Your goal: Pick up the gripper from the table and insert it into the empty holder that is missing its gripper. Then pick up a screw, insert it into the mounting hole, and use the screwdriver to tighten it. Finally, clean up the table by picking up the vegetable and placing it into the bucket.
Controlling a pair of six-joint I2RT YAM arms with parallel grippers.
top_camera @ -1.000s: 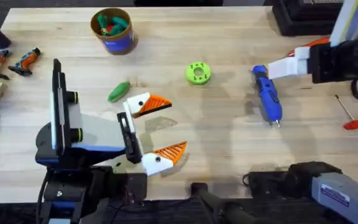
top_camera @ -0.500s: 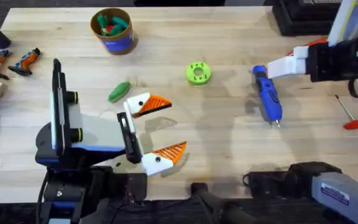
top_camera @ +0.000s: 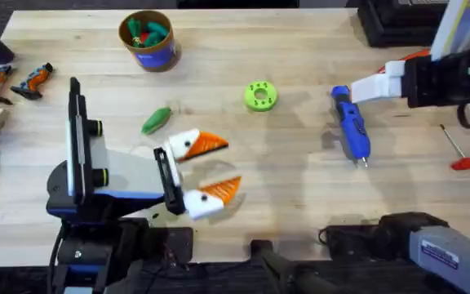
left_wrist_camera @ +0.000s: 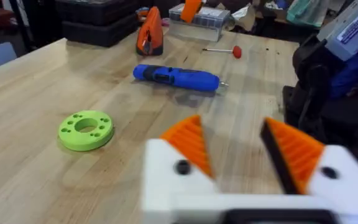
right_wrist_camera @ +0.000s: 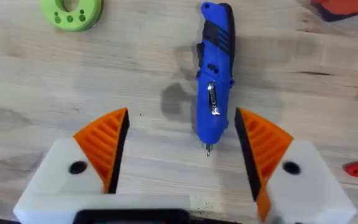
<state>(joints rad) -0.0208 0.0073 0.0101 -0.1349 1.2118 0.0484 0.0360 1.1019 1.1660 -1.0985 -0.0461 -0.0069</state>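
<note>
Left tool (top_camera: 210,167): fingers spread apart, nothing between them, low over the front-left of the desk (top_camera: 300,204). Both white fingers carry orange ribbed pads (left_wrist_camera: 188,140).

Right tool (right_wrist_camera: 179,149): fingers wide apart, empty, pads on either side of the screwdriver's bit end as its own camera sees it. Overhead, the right arm reaches in from the far right edge, its white finger just beside the screwdriver's far end; I cannot tell whether they touch.

Screwdriver (top_camera: 351,126): blue, lying flat on the right half of the desk, metal bit pointing toward the front edge.

Green disc (top_camera: 259,95): lime, round, with holes, flat near the middle of the desk, well apart from the screwdriver.

Vegetable (top_camera: 156,119): small green oblong, lying on the desk just behind the left tool, between it and the bucket.

Bucket (top_camera: 147,38): tan rim, blue band, at the back left, with red and green pieces inside.

Red-handled rod (top_camera: 458,151): thin metal, lying near the right edge.
</note>
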